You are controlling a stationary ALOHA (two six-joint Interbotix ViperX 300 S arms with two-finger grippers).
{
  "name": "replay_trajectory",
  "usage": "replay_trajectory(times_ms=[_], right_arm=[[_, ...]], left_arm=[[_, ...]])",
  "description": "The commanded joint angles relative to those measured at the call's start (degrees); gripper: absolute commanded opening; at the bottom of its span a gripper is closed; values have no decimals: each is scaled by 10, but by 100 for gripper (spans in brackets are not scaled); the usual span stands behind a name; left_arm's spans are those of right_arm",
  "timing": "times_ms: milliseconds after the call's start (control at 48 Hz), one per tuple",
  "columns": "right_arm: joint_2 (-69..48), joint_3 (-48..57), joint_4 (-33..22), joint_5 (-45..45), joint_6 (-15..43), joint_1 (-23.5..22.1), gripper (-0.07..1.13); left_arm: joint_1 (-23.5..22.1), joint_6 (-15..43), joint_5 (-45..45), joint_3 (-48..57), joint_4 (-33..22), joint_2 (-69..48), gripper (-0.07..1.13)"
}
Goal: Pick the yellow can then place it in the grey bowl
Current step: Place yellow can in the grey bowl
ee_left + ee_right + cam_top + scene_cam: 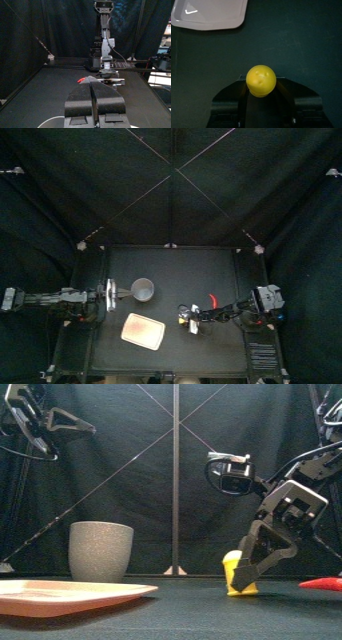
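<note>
The yellow can (235,570) stands low over the table at the right, slightly tilted, and my right gripper (254,572) is shut on it. In the right wrist view the can (260,80) fills the gap between the two jaws. The tall grey speckled cup (100,551) stands upright at the left, apart from the can; from above it (143,288) is left of the right gripper (191,315). My left gripper (93,95) rests shut and empty at the table's left side.
The flat pink tray (144,332) lies empty near the front, in front of the cup and left of the can, and shows as (211,14) in the right wrist view. A red toy (321,584) lies on the table at the right, behind the right gripper (207,300).
</note>
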State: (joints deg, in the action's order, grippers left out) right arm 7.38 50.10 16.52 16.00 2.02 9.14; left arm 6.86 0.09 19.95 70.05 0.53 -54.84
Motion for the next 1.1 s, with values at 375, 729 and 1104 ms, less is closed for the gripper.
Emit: replay_trajectory(times_ms=[375,729,1104], right_arm=[[-47,-66,-40,-4,-10,-45,59],[-17,-244,-167,10,-1,-198,59],[111,-394,-163,8,2,-211,59]], left_arm=[[1,1,5,-4,-1,3,-3],[2,2,4,-4,1,3,-3],[2,2,4,4,2,4,-3]])
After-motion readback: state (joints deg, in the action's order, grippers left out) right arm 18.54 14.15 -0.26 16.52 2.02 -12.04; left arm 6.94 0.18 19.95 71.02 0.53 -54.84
